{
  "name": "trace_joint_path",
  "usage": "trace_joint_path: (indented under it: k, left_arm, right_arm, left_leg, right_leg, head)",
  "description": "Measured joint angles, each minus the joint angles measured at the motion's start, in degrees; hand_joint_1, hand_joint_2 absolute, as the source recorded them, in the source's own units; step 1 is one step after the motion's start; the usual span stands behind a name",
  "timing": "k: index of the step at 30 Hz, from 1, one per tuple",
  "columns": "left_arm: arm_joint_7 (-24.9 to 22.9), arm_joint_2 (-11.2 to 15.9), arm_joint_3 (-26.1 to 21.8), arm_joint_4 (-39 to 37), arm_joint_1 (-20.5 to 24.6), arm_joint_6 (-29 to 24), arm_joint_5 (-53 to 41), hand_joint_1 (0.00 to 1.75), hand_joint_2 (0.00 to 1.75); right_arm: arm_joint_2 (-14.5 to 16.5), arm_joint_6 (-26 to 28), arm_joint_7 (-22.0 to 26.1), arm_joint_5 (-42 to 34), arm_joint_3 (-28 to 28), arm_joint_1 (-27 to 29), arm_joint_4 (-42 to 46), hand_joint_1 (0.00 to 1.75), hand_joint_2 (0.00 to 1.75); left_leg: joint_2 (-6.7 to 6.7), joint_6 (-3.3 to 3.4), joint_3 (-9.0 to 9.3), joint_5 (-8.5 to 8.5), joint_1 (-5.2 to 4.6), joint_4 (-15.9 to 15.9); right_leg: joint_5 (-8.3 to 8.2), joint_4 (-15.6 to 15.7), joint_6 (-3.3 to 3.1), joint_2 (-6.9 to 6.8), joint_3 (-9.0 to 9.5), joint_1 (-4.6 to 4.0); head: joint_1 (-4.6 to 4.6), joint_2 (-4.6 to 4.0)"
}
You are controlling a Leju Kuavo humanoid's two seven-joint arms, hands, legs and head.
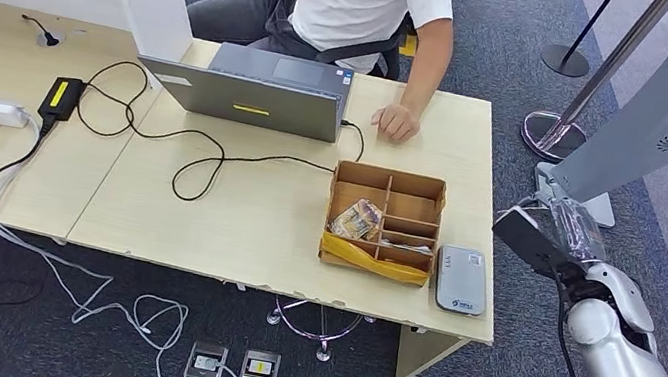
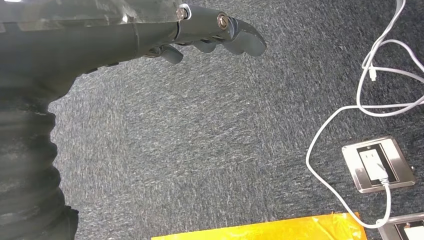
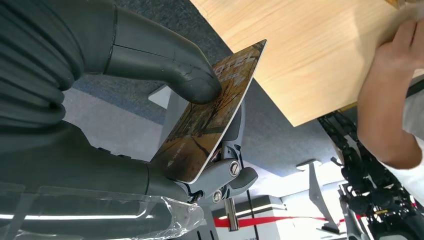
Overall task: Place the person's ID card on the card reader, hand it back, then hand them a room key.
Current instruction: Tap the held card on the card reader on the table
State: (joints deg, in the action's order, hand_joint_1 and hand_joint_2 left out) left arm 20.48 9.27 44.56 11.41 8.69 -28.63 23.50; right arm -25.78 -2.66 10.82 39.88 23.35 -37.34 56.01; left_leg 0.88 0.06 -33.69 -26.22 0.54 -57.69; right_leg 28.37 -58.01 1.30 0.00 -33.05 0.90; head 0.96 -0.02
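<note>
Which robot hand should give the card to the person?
The right hand. It already pinches the card and is raised beside the table, on the side where the person's hand rests. The left hand hangs over the floor, holding nothing.

We cannot read the card point(image 3: 210, 115) whole: the right hand's point(image 3: 165, 95) thumb covers part of its printed word. In the head view that hand sits behind the wrist and a dark plate, so its fingers are partly hidden from us. The person point(image 1: 360, 0) is cut off at the top edge. What lies in the cardboard box's point(image 1: 382, 222) compartments is too small to tell. The left hand point(image 2: 210, 35) runs off the frame's edge.
</note>
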Motion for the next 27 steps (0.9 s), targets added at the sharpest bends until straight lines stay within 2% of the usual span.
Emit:
trace_joint_path:
  k: [27]
  left_arm:
    - [0.01, 0.02, -0.01, 0.0, 0.0, 0.09, 0.17, 0.0, 1.75]
  right_arm:
    - [0.4, -2.34, -1.17, 2.2, -0.8, 4.99, 0.82, 1.75, 1.75]
  left_leg:
    - [0.0, 0.0, 0.01, 0.0, 0.0, 0.0]
  right_leg:
    - [0.0, 0.0, 0.0, -0.01, 0.0, 0.0]
  head:
    - [0.0, 0.0]
